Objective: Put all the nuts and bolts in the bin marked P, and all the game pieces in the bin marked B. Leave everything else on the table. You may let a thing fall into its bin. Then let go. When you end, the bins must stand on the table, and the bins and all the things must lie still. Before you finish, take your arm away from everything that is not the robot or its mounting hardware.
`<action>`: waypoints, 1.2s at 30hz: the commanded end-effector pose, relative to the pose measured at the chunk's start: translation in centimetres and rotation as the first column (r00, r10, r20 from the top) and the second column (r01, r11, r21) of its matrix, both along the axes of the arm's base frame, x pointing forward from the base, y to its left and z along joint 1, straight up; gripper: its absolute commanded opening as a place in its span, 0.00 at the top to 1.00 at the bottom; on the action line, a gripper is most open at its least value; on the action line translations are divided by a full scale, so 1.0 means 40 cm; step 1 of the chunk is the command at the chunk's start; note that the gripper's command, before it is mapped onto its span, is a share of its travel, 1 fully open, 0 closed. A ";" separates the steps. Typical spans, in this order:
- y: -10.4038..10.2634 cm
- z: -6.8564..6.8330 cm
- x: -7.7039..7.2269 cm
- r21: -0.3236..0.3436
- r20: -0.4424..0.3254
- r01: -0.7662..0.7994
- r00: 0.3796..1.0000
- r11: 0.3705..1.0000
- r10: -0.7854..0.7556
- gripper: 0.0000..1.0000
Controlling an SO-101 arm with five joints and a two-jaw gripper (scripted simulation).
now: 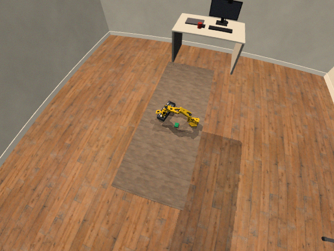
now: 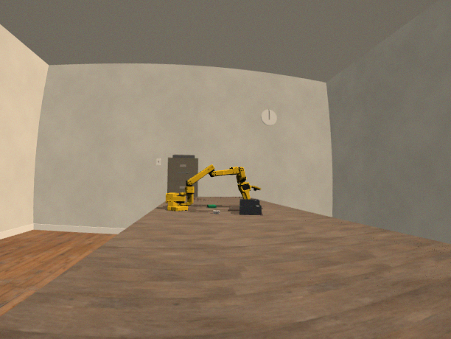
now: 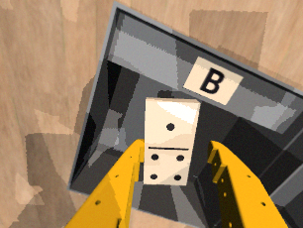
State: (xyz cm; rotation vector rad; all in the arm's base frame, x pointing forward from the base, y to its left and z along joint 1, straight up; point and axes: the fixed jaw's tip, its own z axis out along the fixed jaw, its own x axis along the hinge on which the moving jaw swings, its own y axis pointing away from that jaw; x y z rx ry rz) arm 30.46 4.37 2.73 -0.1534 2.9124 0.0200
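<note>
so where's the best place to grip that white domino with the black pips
Grip the white domino across its long side edges, probably at the four-pip half, coming along its length from that end: those edges are flat and parallel, and the yellow gripper flanks them there.
</note>
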 end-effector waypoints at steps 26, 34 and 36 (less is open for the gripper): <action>0.006 0.145 -0.002 0.015 0.124 -0.011 0.992 1.000 0.009 0.77; 0.006 0.149 -0.003 0.015 0.127 -0.011 0.992 1.000 0.009 0.77; 0.006 0.149 -0.003 0.015 0.127 -0.011 0.992 1.000 0.009 0.77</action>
